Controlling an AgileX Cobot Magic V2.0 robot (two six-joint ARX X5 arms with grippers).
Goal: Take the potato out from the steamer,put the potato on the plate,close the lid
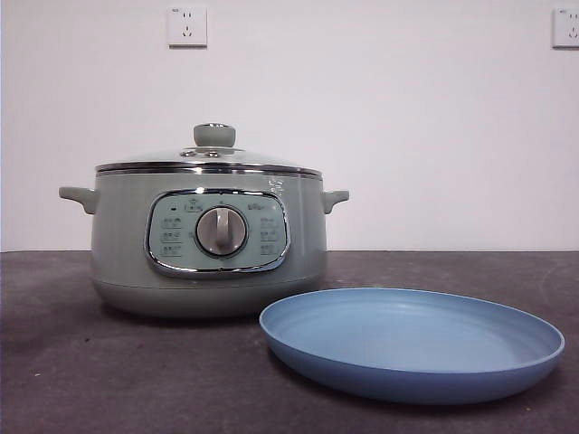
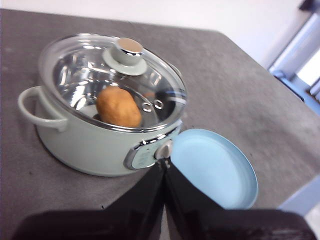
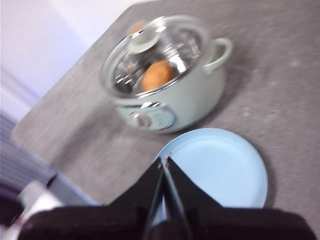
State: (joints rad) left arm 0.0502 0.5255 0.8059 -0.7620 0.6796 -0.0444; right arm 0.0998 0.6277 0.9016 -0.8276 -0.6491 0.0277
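While both arms wait high above the bench (image 1: 90,380), you see the steamer (image 1: 208,244) standing on the dark surface with its lid (image 1: 210,161) seated squarely on the chrome rim. Look through the glass from the left wrist view and you find the potato (image 2: 118,106) lying inside the steamer, on the shiny perforated tray, roughly under the knob (image 2: 129,50). Your plate (image 1: 412,344) sits on the bench just beside the steamer, in front of the control panel and toward the side of the small handle; in the front view its rim overlaps the pot's base, and you cannot tell whether the two touch. Nothing lies on the plate.

Your left tool (image 2: 164,167) hangs above the spot where panel and plate meet, its two black jaws pressed together and holding nothing. Your right tool (image 3: 165,162) hovers over the near edge of the plate, its jaws likewise pressed together and empty. Neither tool shows in the front view. On the wall behind, you can make out two white sockets (image 1: 186,27).
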